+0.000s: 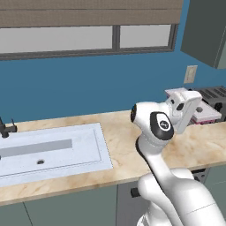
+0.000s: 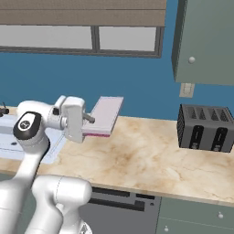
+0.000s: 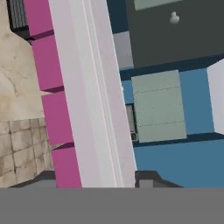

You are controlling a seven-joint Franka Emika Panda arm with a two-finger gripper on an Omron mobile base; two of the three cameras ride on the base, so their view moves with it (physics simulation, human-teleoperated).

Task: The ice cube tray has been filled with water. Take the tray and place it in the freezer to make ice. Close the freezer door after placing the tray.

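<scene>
From behind the arm, left and right, we look down on one marble counter (image 1: pixel 128 154); our hand view hugs the ice cube tray (image 3: pixel 87 96).

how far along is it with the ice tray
Done: the ice cube tray is off the counter, lifted above it. In hand: the gripper holds the tray by one long side, jaws shut on it. Left: putting it in the freezer and closing the door.

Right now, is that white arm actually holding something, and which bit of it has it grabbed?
Yes. The gripper holds the flat pale pinkish-lilac ice cube tray by one long side, lifted clear above the marbled counter.
</scene>
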